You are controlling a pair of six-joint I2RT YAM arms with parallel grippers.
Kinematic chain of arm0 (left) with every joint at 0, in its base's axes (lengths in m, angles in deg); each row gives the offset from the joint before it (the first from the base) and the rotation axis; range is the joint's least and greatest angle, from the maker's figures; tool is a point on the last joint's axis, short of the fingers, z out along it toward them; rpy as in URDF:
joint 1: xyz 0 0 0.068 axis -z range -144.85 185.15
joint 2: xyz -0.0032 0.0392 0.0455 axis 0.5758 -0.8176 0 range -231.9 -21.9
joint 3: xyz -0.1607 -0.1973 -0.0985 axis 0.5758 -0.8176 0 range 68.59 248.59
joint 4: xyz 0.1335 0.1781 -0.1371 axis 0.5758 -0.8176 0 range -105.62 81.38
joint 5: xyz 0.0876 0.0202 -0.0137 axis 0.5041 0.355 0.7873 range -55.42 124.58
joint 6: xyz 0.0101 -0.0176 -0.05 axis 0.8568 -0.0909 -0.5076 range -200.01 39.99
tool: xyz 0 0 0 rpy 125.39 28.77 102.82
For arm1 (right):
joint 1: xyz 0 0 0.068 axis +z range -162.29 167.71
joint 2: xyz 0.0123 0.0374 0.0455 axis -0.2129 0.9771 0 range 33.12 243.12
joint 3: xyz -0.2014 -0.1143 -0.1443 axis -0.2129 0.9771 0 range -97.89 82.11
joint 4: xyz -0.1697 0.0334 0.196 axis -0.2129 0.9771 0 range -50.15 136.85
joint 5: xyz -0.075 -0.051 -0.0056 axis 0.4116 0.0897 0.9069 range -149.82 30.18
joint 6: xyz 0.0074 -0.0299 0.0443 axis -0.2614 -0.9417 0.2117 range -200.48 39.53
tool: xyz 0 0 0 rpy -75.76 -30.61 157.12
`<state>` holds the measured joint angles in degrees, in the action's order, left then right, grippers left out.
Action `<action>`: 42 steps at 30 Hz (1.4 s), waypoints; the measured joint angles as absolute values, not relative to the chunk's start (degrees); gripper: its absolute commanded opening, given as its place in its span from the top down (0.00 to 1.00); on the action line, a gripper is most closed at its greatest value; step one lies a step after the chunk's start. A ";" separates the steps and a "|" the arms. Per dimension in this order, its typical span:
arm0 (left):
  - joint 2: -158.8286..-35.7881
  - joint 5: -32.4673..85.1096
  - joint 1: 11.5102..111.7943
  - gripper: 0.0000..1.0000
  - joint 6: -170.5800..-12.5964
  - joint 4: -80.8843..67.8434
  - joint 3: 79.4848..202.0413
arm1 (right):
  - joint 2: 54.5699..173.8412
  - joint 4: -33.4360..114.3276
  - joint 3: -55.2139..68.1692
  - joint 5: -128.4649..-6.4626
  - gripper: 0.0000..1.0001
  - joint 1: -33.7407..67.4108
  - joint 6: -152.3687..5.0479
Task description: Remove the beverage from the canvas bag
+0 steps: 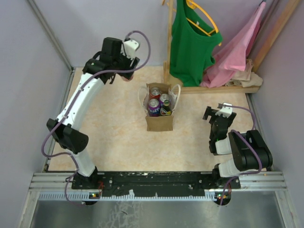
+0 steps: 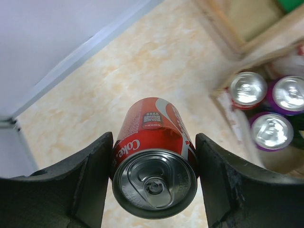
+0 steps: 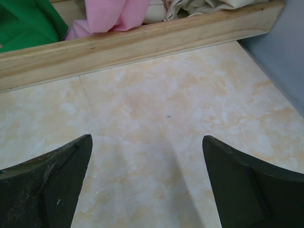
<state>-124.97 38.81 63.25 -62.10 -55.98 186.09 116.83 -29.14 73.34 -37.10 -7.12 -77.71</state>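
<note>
- Left gripper (image 2: pixel 154 171) clamps a red Coke can (image 2: pixel 151 142), outside the canvas bag (image 1: pixel 159 122), towards the table's (image 1: pixel 114 137) far-left edge
- More cans (image 1: pixel 153 105) stand in the bag; wooden clothes rack (image 1: pixel 213 89) just behind
- Right gripper (image 3: pixel 147 180) spread wide, holding nothing, near the right edge

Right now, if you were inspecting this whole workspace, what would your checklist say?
Surface: beige marbled table.
Job's things: canvas bag upright mid-table, cans inside; Coke can outside it, in the left end effector.
Clutter: wooden rack with green shirt and pink garment, far right.
Grippers: left end effector shut on the Coke can; right end effector open, holding nothing.
Cables: purple cables looped along both arms.
Surroundings: pale walls.
</note>
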 measured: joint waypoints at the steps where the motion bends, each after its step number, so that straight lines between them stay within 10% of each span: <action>1: -124.29 38.92 61.85 1.00 -62.21 -55.56 185.30 | 116.83 -29.12 73.34 -37.10 0.01 -7.12 -77.71; 21: -115.50 34.55 54.16 1.00 -68.70 -45.07 153.56 | 116.83 -29.12 73.34 -37.10 0.01 -7.12 -77.71; 42: -129.60 30.37 53.70 1.00 -72.28 -38.54 155.09 | 116.83 -29.14 73.34 -37.10 0.01 -7.12 -77.71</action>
